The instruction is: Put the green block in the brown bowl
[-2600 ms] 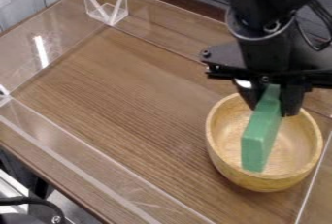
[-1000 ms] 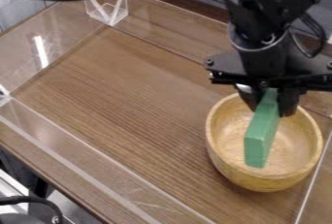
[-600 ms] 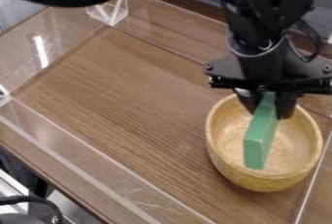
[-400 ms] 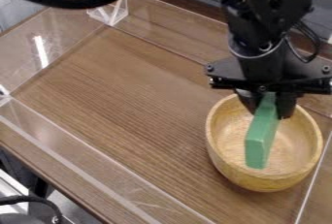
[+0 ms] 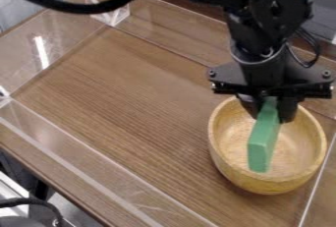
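Note:
The green block (image 5: pixel 264 140) hangs upright inside the brown bowl (image 5: pixel 230 164), its lower end low over the bowl's floor. My black gripper (image 5: pixel 269 100) is shut on the block's top end, directly above the bowl's middle. The bowl is a light tan wooden one standing at the right front of the table. Whether the block's bottom touches the bowl I cannot tell.
The wooden tabletop (image 5: pixel 118 84) is ringed by a low clear plastic wall (image 5: pixel 79 177). A small clear stand (image 5: pixel 108 8) sits at the back left. The table's front edge runs well away from the bowl.
The arm has shifted slightly down over the last seconds, with the block still gripped over the bowl. The bowl has not moved.

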You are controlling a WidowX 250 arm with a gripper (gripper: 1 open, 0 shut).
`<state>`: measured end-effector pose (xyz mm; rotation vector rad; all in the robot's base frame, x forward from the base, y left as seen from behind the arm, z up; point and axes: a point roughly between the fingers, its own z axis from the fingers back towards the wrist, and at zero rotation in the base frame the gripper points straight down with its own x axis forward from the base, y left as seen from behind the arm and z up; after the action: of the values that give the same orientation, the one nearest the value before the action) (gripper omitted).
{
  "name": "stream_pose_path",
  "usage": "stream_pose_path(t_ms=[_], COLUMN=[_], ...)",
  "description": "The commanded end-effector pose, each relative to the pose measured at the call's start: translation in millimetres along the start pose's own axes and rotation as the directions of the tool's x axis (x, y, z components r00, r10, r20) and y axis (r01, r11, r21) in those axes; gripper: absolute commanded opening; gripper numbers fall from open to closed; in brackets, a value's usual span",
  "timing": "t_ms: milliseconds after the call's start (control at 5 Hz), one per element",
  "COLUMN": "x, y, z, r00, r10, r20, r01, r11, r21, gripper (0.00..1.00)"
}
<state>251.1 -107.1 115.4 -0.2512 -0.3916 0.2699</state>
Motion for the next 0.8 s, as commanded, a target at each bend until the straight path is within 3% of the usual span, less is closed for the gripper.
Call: stream_pose_path(t_ms=[0, 600], x=[8.0, 8.3], y=[-4.9, -1.5], z=[4.1, -5.3], r00=[0.999, 0.999], r10=[0.014, 0.039], r20=[0.032, 0.027], r01=[-0.013, -0.039], r11=[1.000, 0.999], r21=[-0.023, -0.022], gripper=[0.00, 0.00])
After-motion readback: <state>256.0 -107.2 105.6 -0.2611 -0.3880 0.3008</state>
